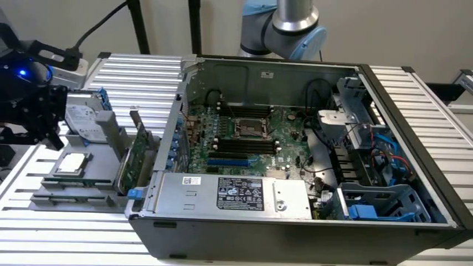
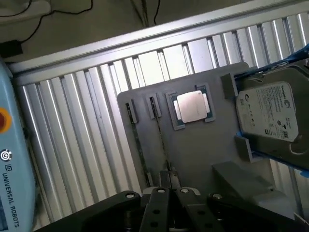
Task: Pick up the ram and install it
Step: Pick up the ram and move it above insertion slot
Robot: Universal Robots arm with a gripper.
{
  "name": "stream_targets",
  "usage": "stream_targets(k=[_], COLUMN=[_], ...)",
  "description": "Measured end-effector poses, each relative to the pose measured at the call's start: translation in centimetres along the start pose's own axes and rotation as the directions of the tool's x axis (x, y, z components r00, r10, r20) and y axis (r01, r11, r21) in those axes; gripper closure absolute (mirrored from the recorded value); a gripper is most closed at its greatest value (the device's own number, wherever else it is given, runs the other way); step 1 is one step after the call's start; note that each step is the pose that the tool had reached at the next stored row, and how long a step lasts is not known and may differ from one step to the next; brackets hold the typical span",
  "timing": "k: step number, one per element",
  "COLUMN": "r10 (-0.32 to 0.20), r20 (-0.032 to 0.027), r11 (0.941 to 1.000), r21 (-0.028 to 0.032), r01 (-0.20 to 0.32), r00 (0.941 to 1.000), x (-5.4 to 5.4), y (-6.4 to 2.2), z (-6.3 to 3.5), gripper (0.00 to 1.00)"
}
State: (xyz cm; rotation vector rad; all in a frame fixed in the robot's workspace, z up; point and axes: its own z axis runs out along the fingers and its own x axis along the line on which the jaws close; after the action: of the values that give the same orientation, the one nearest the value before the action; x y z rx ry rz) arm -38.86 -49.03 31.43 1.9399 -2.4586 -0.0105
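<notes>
Two ram sticks stand on edge in slots of a grey tray. In the wrist view they appear as thin dark lines, one ram stick directly ahead of my gripper and the second stick beside it. In the exterior view the ram lies along the tray's front at the left. My black gripper hangs above the tray's left side, shut, with nothing in it. The open computer case shows the motherboard's black memory slots.
The tray also carries a silver CPU, a hard drive in a blue frame and an upright green expansion card with a blue tab. The case wall rises just beyond the tray. Ribbed aluminium table surrounds everything.
</notes>
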Motion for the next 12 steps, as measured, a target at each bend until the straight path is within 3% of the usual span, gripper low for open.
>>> stream_targets(k=[5, 12], r10=[-0.091, -0.199], r20=[-0.0014, -0.0031], r11=[0.9958, 0.9801], r21=[-0.0010, -0.0067], r01=[0.091, 0.199], r00=[0.9958, 0.9801], x=[0.00, 0.06], y=[-0.01, -0.02], z=[0.32, 0.78], gripper=[1.00, 1.00])
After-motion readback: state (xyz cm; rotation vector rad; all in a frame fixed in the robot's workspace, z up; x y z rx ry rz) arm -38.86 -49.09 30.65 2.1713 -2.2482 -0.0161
